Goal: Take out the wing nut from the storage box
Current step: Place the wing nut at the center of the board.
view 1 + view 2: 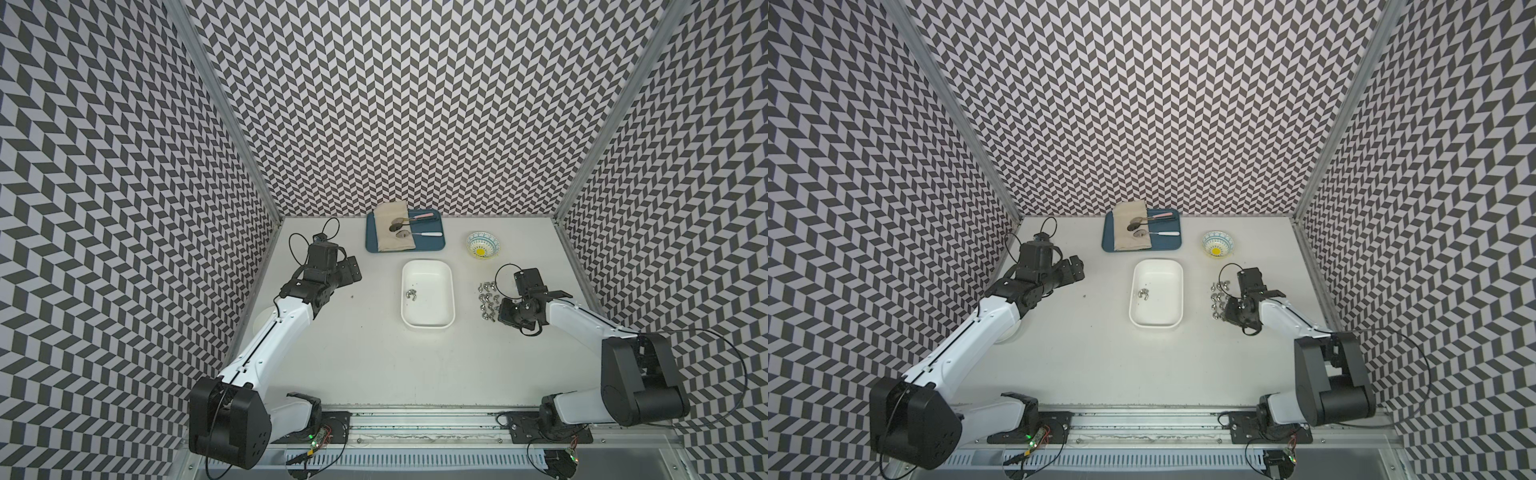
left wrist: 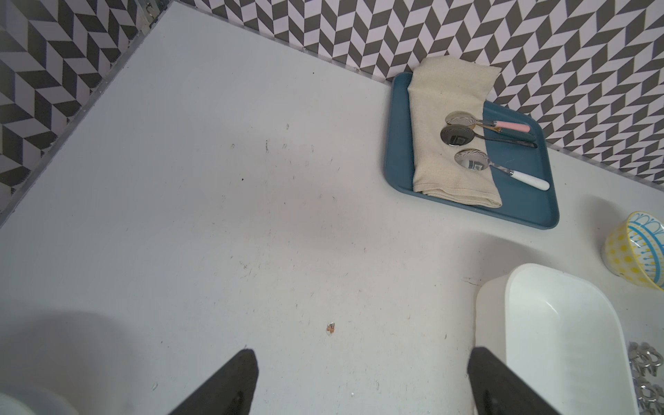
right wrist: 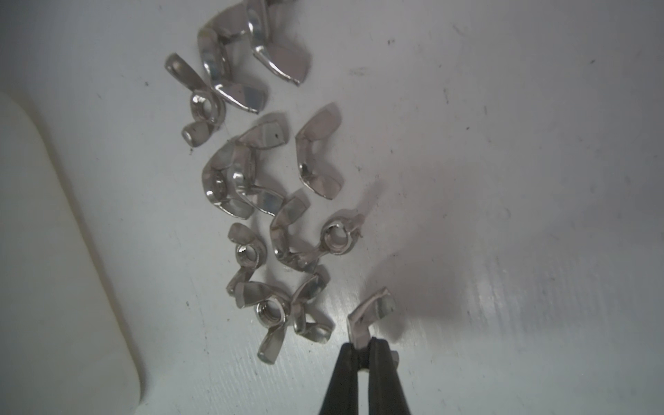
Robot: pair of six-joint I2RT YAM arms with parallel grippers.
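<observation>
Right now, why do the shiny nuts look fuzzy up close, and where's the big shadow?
Right wrist view: the loose wing nuts sit near the lens and look soft, with bright glints; the right gripper, shut on one wing nut, throws a grey shadow on the table beside it. Left wrist view: sharper, the spoons show reflections.

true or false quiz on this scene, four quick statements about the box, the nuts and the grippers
1. The right gripper pinches a wing nut. True.
2. The white box is empty. False: wing nuts still lie inside it.
3. The left gripper is open and holds nothing. True.
4. The pile of nuts sits on the blue tray. False: it lies on the table, beside the box.
</observation>
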